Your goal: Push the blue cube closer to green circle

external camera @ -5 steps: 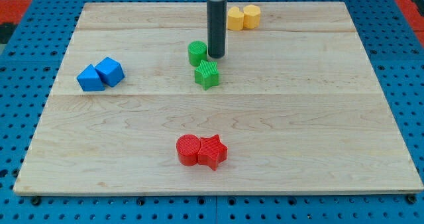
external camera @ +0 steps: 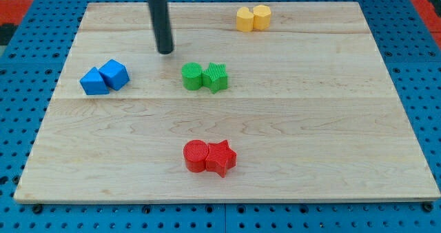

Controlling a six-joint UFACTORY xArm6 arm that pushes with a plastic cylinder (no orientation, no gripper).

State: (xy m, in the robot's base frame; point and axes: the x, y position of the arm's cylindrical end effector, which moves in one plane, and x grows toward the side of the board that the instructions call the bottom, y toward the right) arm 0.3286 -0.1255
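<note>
The blue cube [external camera: 114, 74] sits at the view's left, touching a second blue block [external camera: 94, 82] on its left. The green circle [external camera: 192, 76] lies near the board's middle, touching a green star [external camera: 216, 77] on its right. My tip [external camera: 165, 52] rests on the board above and between them, up and to the right of the blue cube and up and to the left of the green circle, touching neither.
Two yellow blocks [external camera: 253, 18] sit together near the view's top. A red circle [external camera: 197, 156] and red star [external camera: 221, 158] sit together toward the view's bottom. The wooden board [external camera: 331, 123] lies on a blue pegboard surface.
My tip has moved left from beside the green circle. The green circle has shifted down and left, now level with the green star's left side.
</note>
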